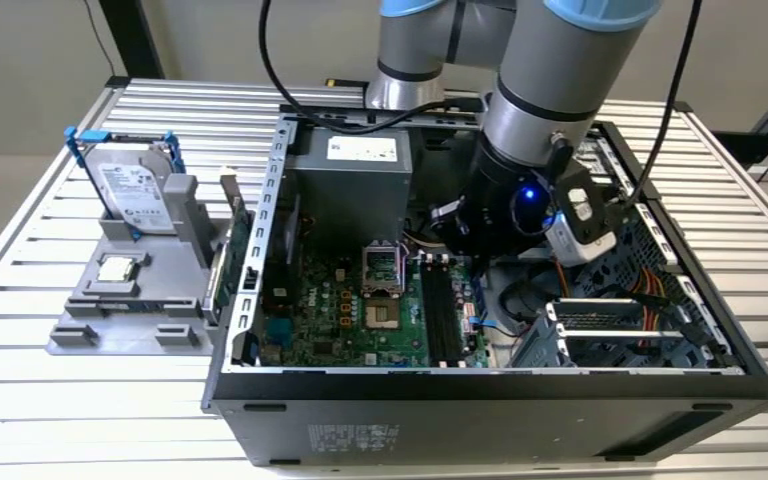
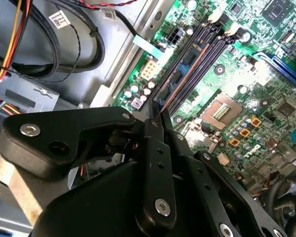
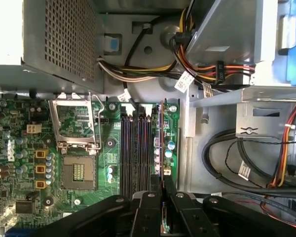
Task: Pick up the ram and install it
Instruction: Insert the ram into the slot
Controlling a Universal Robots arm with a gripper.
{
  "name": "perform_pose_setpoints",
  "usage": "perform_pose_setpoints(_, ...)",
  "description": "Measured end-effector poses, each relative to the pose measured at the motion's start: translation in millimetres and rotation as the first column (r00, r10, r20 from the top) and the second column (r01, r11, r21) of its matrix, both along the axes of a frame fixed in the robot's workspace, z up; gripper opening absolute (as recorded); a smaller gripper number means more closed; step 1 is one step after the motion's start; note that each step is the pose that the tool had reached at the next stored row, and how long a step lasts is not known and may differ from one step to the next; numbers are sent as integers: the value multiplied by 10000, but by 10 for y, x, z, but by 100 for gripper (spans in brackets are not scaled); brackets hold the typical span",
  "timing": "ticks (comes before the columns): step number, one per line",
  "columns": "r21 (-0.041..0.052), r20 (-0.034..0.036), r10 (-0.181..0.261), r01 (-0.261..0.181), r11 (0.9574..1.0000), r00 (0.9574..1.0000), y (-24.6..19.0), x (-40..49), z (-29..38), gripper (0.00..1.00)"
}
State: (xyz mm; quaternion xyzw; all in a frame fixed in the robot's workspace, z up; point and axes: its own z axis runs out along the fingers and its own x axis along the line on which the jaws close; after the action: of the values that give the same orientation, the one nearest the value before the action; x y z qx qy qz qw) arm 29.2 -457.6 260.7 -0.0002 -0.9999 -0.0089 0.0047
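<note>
Exterior view: gripper (image 1: 471, 250) low inside open computer case (image 1: 491, 385), above motherboard (image 1: 344, 305) memory slots.

First wrist view: ram (image 3: 161, 143) edge-on, thin dark stick pinched between closed fingers (image 3: 149, 217), standing beside outermost slot.

Second wrist view: same stick (image 2: 164, 114) held by upper edge. Judged light, stiff, fragile; edge grip right.

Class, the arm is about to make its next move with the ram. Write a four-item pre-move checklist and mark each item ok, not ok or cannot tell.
1. Ram clamped between the fingers of the end effector: ok.
2. Ram runs parallel to the memory slots: ok.
3. Ram sits over the slot at the edge of the bank, not across two: not ok.
4. Ram fully seated and latched: cannot tell.
</note>
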Motion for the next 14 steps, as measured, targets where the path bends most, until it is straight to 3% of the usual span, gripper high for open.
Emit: perform_pose_setpoints(14, -23, 0, -1, 1, 10000, 10000, -23, -6, -102, 0)
